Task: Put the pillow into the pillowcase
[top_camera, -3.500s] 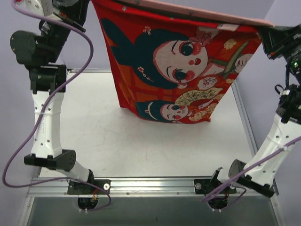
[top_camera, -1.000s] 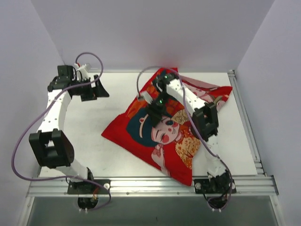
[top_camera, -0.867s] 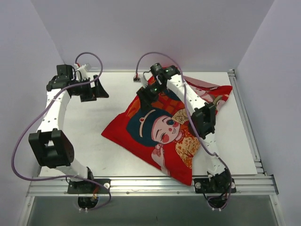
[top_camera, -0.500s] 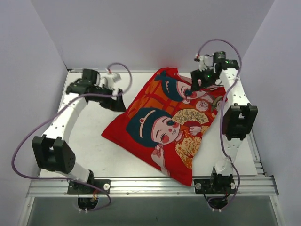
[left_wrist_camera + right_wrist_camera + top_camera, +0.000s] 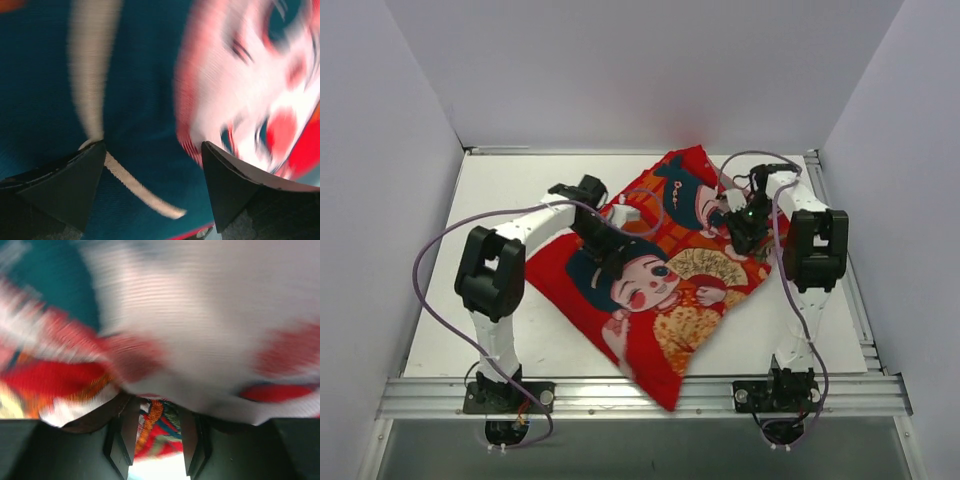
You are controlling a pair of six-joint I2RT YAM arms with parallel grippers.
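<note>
The red pillowcase point(image 5: 665, 300) with its cartoon children lies flat and askew across the table point(image 5: 490, 190). The pillow is hidden. My left gripper point(image 5: 612, 255) hovers low over the lower child's dark hair, and in the left wrist view it point(image 5: 152, 157) stands open, the teal print of the pillowcase point(image 5: 140, 90) filling the gap between its fingers. My right gripper point(image 5: 738, 228) sits on the cover's right part. In the right wrist view its jaws point(image 5: 157, 437) are narrow, with a fold of pillowcase point(image 5: 200, 315) bunched over the tips and into the gap.
White walls close in the table on three sides. A metal rail point(image 5: 640, 392) with both arm bases runs along the near edge. Purple cables loop from each arm. Bare table shows at the left point(image 5: 470, 210) and the front right point(image 5: 820, 340).
My left arm has swung from the back left onto the pillowcase. My right gripper came down from the back right corner and its jaws opened wider. The pillowcase has shifted and turned.
</note>
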